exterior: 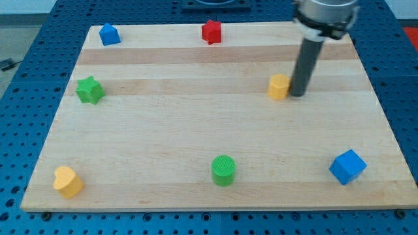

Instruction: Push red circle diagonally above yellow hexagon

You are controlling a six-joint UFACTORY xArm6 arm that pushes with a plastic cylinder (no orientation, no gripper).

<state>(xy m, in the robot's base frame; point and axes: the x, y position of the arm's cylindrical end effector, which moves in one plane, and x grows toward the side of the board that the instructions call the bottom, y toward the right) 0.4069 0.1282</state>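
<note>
My tip (298,95) stands upright, rod descending from the view's top.

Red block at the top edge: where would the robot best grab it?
It cannot grab; it only has my tip, now just to the view's right of the yellow hexagon. Probably best to press the red block on its upper-left side, sliding it down-right towards the hexagon, since it sits flat and low.
</note>
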